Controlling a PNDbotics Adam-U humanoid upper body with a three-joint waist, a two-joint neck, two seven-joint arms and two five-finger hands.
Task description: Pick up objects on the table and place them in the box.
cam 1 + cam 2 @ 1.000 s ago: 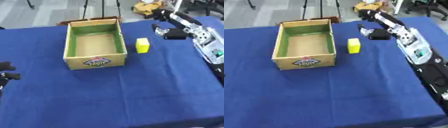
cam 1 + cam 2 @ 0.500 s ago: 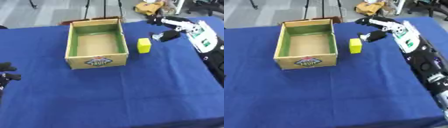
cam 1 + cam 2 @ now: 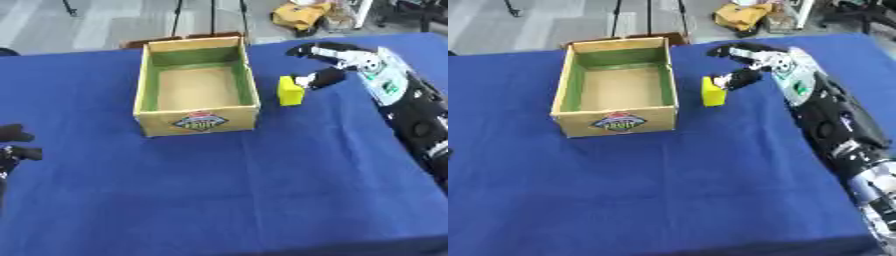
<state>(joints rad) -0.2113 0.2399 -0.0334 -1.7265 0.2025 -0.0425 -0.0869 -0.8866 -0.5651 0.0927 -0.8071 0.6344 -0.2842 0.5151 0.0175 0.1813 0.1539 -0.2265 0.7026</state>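
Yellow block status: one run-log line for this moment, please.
right hand: open, thumb at yellow block | block: on table, right of box | box: empty | left hand: idle, lower left

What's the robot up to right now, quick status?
Right hand open, thumb at the yellow block, not gripping. Left hand idle at lower left. Box empty; block stands just right of it. Nothing in the way.

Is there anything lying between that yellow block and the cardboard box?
Nothing: only bare blue tablecloth separates the yellow block from the box, clearest in the left eye view.
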